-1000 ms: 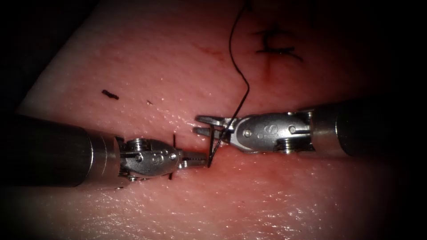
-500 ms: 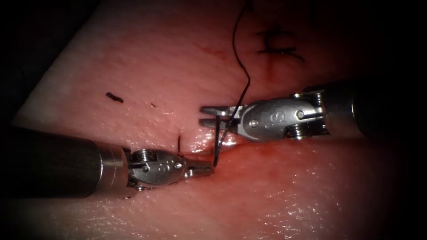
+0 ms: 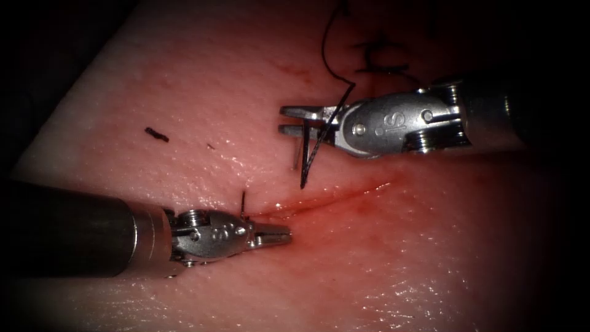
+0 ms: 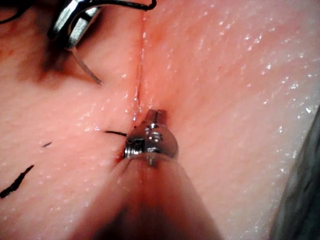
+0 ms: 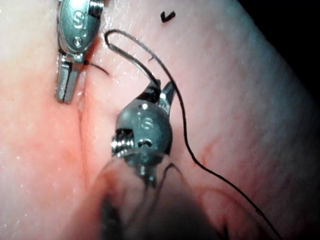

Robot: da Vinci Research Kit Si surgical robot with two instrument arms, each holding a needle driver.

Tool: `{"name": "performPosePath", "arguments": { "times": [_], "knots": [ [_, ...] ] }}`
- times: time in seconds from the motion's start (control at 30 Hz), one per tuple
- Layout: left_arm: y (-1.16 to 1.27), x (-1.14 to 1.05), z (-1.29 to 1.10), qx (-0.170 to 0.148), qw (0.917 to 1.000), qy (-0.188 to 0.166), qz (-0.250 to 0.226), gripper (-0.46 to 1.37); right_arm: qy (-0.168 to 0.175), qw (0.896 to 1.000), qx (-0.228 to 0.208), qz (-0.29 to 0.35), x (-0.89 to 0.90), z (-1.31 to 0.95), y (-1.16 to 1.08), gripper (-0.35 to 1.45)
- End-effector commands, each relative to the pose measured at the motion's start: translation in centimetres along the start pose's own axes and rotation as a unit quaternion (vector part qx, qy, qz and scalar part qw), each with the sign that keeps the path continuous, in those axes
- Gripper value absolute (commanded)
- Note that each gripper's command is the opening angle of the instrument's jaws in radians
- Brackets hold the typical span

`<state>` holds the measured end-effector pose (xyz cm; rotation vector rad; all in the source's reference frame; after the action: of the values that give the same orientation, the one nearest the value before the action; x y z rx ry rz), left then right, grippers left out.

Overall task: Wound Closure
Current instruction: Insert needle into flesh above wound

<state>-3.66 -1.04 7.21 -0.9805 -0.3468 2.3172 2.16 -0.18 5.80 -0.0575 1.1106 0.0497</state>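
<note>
1. Steel jaws of my right tool (image 3: 294,120) are pinched on the needle (image 3: 302,161), gripping it near its upper end, so the curve hangs down from the jaws with its point aimed at the cut (image 3: 344,192).
2. That needle sits clear of the tissue (image 3: 184,110): its tip hovers just above the cut line, on the far side, touching nothing that I can see.
3. Thread (image 3: 332,55) trails from the needle's held end, crosses the right jaws and loops away over the tissue beyond the cut.
4. My left tool (image 3: 284,234) lies low on the near side of the cut, jaws pressed together and holding nothing; a short dark thread end (image 3: 243,200) stands up just beside its wrist.
5. The relation that matters: the needle's long axis runs roughly upright, square to the cut, point downward, between the two tools.
6. My right tool owns it; my left tool's tip is near, just across the cut from the needle point.
</note>
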Motion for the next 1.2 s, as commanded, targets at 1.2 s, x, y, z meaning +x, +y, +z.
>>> {"name": "performPosePath", "arguments": {
  "times": [1.2],
  "knots": [
    [-0.06,-0.08,-0.18,-0.015,0.9999,0.001,0.005,-0.21,-0.105,0.930,0.145,0.322,-0.47,0.27,-0.37,-0.35]
  ]
}}
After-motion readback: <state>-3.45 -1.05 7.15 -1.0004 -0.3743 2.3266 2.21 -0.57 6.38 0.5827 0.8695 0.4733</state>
